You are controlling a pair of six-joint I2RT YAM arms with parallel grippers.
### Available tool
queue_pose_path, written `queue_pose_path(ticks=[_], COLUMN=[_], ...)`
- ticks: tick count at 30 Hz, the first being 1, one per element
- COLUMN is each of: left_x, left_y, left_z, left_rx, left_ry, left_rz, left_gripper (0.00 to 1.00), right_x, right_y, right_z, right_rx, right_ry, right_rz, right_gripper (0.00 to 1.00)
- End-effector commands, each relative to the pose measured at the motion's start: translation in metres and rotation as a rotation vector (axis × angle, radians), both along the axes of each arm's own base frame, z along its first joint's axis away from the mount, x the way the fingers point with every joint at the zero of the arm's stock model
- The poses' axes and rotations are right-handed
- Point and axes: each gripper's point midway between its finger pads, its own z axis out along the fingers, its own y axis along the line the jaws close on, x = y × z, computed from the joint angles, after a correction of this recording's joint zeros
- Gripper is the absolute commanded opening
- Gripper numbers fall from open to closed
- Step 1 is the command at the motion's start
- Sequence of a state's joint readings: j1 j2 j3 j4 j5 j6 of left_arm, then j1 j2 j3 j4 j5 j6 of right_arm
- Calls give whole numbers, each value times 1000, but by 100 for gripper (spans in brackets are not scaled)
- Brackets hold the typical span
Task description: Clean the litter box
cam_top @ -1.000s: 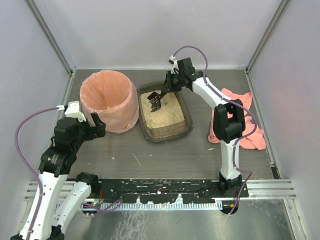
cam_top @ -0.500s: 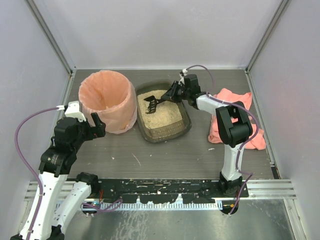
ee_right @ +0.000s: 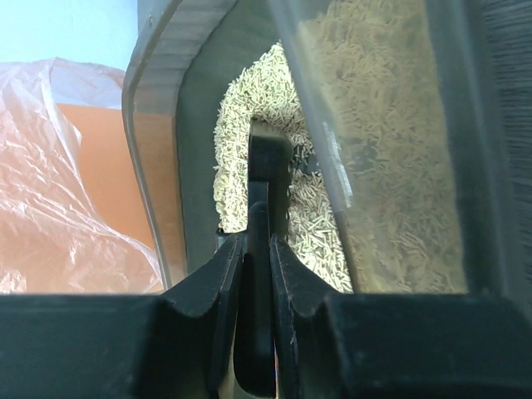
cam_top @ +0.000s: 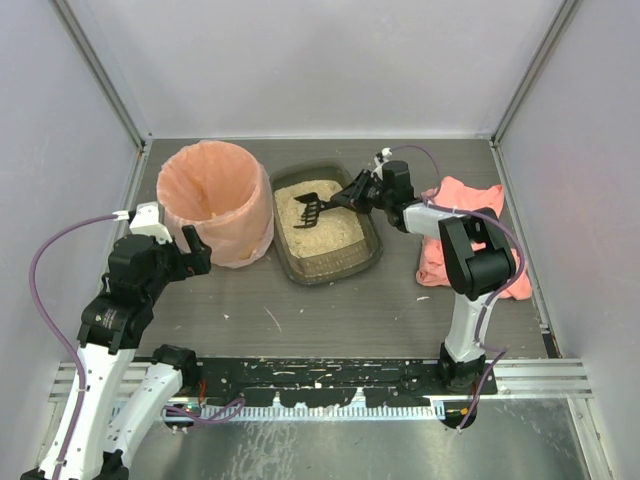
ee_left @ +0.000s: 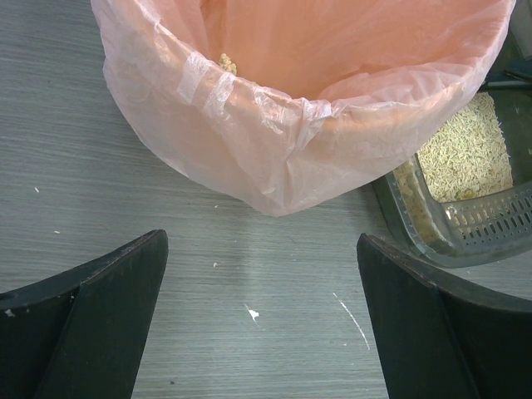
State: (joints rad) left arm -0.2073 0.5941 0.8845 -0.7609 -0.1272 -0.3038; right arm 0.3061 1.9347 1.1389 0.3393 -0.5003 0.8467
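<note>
Beige litter (cam_top: 338,232) fills my litter box (cam_top: 335,264), a low dark tray. It sits on the bench (cam_top: 340,315) at the back, in the middle. My right pincer (cam_top: 352,196) is pressed tight on the handle of a black scoop (cam_top: 312,208). The scoop's toothed end hangs over the litter, in the back left part of the box. I cannot tell if it touches the grains.

A round bin (cam_top: 240,235) with a peach-pink bag stands just beside the box, on its left. My left pincer (cam_top: 195,246) is spread wide and holds nothing. Its two dark fingers (ee_left: 100,324) sit apart, near the front of the bin. A pink cloth (cam_top: 468,192) lies on the bench to the right of the box, partly under my right arm.
</note>
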Motion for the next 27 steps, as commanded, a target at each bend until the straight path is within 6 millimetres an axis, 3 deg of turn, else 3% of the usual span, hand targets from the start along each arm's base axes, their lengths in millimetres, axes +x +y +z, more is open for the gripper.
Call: queue_pose_path(ticks=[1, 14, 27], left_x=[4, 4, 4], left_y=[1, 1, 2], left_z=[13, 12, 13], left_rx=[-10, -9, -10], left_ry=[-46, -43, -46], left_rz=[12, 12, 15], left_gripper=[98, 98, 98], right_x=[4, -5, -34], right_y=[-13, -53, -79], right_z=[45, 75, 95], right_rx=[52, 180, 371], right_ry=[-101, -128, -111], right_rz=[-17, -60, -44], right_gripper=[1, 1, 1])
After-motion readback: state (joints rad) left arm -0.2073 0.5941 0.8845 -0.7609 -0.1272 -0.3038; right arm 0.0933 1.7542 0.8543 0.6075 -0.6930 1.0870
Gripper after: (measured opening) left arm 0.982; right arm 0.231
